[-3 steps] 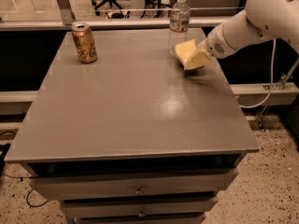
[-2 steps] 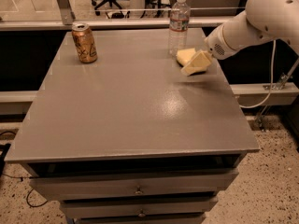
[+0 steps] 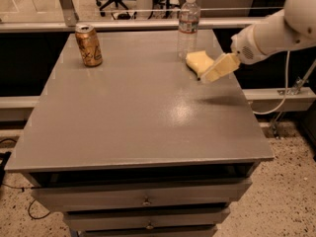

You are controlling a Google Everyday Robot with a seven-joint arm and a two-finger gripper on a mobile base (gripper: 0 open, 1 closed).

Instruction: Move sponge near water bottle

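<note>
The pale yellow sponge [image 3: 196, 60] lies flat on the grey table [image 3: 138, 112] at the far right, just in front of and right of the clear water bottle [image 3: 188, 26], almost touching its base. My gripper [image 3: 219, 68] comes in from the right on a white arm. It hovers at the sponge's right edge, slightly above the table, open and holding nothing. Its blocky pale fingers [image 3: 222, 66] overlap the sponge's right side in the camera view.
A gold-brown drink can [image 3: 89, 44] stands at the table's far left. The table's right edge is close below my gripper. Drawers [image 3: 145, 200] sit under the front edge. A rail [image 3: 148, 23] and office chairs are behind.
The sponge was lowered onto the table beside the bottle. My gripper then drew back to the right and let go of it.
</note>
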